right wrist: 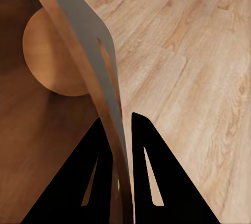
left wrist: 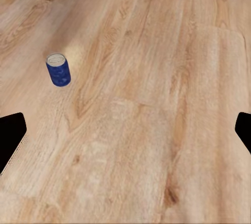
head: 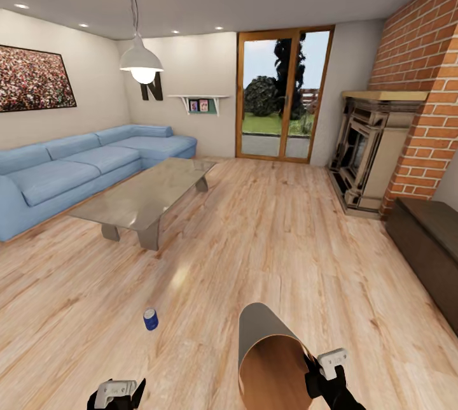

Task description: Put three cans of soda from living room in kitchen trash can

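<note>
Right tool [right wrist: 121, 130] pinches the rim wall of the tash can [head: 270, 349], one finger inside and one outside, and carries the bin tipped so its brown mouth faces the head camera at about 5 o'clock in the head view. Left tool [head: 117, 392] hangs at about 7 o'clock with its fingers spread wide and nothing between them.

One dark blue can of soda [head: 150, 319] stands upright on the light wood floor [head: 267, 238] of the living room, at roughly 1 o'clock from the left tool and well apart from the bin. Beyond it, at 10 o'clock, stand the glass low surface [head: 149, 197] and the blue sofa [head: 76, 168]; the brick fireplace [head: 372, 155] is at 2 o'clock.

Judging by its look, the can is light, stiff and smooth, so it could slip or topple if nudged; taking it across the middle of its side, fingers on opposite walls, seems safest. The bin looks rigid and light, yet held by one edge it may swing.
</note>
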Robot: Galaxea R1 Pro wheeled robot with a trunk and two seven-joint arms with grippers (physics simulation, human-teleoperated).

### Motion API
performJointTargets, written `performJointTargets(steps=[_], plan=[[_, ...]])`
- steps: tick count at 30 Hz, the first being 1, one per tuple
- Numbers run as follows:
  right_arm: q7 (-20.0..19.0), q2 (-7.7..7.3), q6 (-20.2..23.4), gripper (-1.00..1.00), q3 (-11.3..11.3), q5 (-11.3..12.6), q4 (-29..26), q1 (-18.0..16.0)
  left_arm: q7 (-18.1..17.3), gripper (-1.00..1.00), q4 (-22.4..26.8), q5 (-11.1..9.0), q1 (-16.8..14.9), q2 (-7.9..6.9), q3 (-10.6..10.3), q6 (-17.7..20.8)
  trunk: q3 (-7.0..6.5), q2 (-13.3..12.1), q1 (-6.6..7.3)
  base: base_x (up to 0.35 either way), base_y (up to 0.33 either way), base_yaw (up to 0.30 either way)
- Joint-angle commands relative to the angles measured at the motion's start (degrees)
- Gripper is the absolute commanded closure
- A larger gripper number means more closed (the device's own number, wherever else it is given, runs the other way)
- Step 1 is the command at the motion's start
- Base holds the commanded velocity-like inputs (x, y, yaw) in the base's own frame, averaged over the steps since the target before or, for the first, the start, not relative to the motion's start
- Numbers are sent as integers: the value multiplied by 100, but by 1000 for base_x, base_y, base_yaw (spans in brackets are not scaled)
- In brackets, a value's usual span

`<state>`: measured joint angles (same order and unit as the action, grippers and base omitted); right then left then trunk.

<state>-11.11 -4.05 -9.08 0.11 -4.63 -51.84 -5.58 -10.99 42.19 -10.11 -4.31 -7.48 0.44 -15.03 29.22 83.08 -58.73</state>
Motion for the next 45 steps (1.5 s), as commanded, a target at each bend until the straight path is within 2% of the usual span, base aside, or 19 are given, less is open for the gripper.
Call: performJointTargets(steps=[1, 19, 31, 45], plan=[[-41, 1, 2, 100, -2, 36, -11, -3, 0, -100, -1, 2, 0, 0, 0, 1, -1, 0, 0, 306, 154, 0], [-41, 9, 2, 100, 7, 25, -9, -4, 21, -100, -9, 19, -9, 9, -4, 1, -1, 0, 0, 306, 146, 0], [-41, 5, 2, 100, 7, 28, -8, -3, 26, -100, -9, 18, -9, 10, -8, -21, -1, 0, 0, 314, 18, 0], [-41, 9, 9, 100, 7, 16, -8, -1, 26, -100, -7, 15, -9, 10, -9, -31, -1, 0, 0, 139, 0, 0]])
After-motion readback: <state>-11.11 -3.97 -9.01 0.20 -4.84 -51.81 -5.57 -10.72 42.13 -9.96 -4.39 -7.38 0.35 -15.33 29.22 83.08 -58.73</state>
